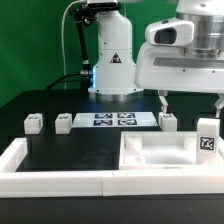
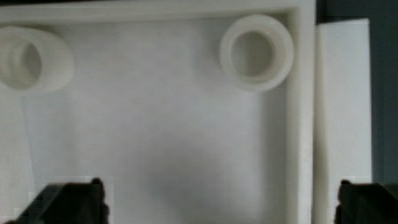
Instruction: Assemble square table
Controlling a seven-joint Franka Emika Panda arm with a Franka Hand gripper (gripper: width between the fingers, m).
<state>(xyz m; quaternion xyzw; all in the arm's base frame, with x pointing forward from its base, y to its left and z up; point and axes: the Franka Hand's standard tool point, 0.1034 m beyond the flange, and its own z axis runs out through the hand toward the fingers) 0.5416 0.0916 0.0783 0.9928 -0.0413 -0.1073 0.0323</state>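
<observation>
Nearest the camera a long white border wall (image 1: 60,178) was seen, and tucked just behind it lay the square table's slab (image 1: 160,150) — flat, smooth white plastic, with round sockets (image 2: 258,50) standing up from its face. It was judged stiff, light and rather slippery, best pinched across a thin edge. Directly above the slab the gripper (image 1: 191,104) was poised, spread wide and empty. Beyond the slab, small block legs (image 1: 33,122) were scattered beside the marker board (image 1: 113,120).

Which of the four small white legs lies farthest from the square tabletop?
The leg at the exterior view's far left. The other three legs lie nearer the square tabletop, which sits at the front right.
</observation>
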